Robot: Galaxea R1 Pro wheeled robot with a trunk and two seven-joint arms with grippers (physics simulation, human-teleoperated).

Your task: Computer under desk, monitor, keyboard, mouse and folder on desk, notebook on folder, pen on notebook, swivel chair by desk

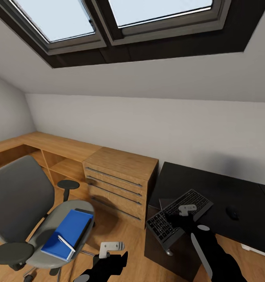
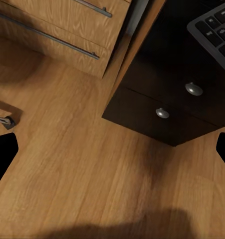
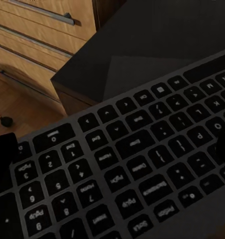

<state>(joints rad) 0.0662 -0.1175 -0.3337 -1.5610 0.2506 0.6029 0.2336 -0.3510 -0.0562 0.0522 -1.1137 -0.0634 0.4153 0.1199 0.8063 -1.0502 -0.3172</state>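
Right fingers spread open above the keyboard, its end overhanging the desk. Left fingers spread wide over bare floor, beside the drawer unit.

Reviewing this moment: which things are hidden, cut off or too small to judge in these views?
- Keyboard: head view, the right gripper covers its middle; right wrist view cuts off its ends.
- Desk: head view, cut off at the right edge.
- Mouse: head view, too small for detail.
- Chair: head view, cut off at the left edge.
- Left gripper: head view, whether it is open or shut is unclear.
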